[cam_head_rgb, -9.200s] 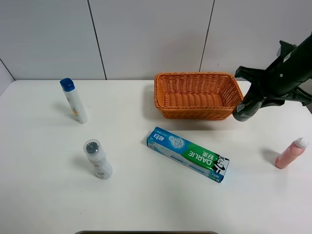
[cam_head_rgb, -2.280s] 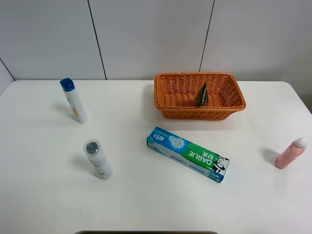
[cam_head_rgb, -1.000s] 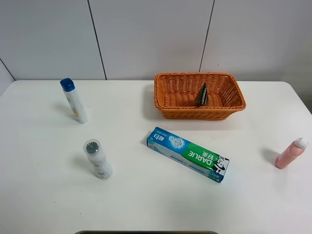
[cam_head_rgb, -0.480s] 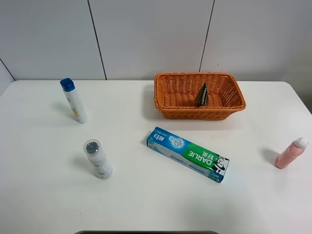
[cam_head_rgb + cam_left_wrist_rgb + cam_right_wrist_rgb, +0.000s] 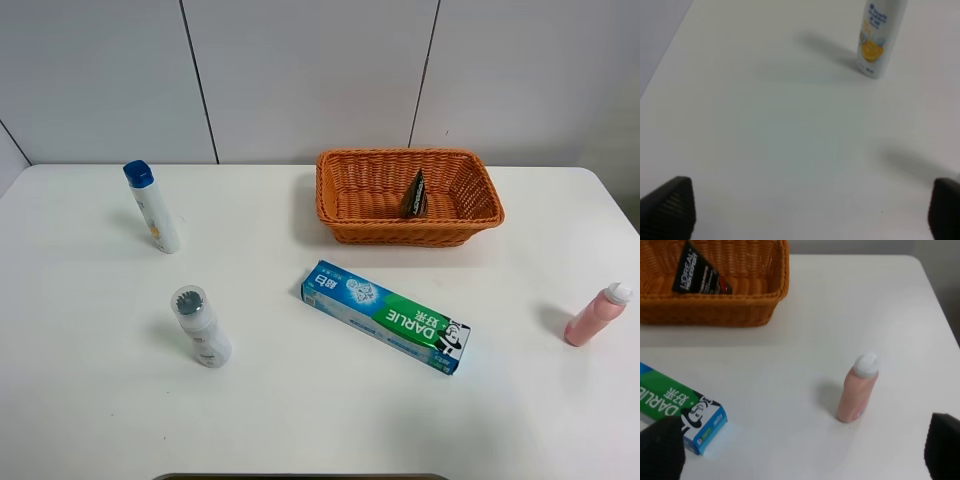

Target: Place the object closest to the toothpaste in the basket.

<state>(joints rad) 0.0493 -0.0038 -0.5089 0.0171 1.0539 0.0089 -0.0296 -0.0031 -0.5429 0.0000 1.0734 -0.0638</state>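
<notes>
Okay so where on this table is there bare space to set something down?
Bare patches: between the blue-capped bottle and the basket, and between the toothpaste box and the pink bottle. The basket already holds a dark tube.

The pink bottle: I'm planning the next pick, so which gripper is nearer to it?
Right. The right gripper hangs open close to the pink bottle. The left gripper is off to the left, well short of the blue-capped bottle.
</notes>
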